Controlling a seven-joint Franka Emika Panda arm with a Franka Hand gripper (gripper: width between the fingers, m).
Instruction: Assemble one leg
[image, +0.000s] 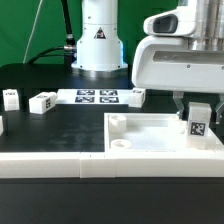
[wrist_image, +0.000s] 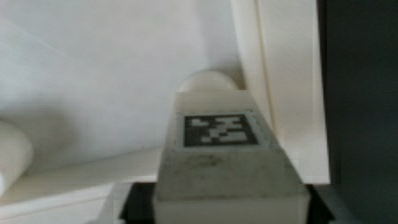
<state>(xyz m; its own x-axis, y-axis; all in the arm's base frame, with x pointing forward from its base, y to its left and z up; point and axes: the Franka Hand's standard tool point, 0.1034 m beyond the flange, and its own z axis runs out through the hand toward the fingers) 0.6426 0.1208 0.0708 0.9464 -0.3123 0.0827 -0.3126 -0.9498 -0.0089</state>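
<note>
My gripper (image: 197, 112) is shut on a white leg (image: 199, 121) with a black-and-white marker tag on its face. It holds the leg upright over the exterior view's right part of the large white tray-like panel (image: 150, 128), close to the panel's inner surface. In the wrist view the leg (wrist_image: 226, 150) fills the middle between my dark fingers (wrist_image: 143, 203), pointing toward a rounded corner boss of the panel (wrist_image: 217, 80) beside its raised rim (wrist_image: 281, 70). I cannot tell whether the leg touches the panel.
The marker board (image: 96, 97) lies near the robot base. Other tagged white legs lie on the black table: one (image: 10, 97) and another (image: 44, 102) at the exterior view's left, one (image: 138, 95) by the board. A white wall (image: 60, 165) runs along the front.
</note>
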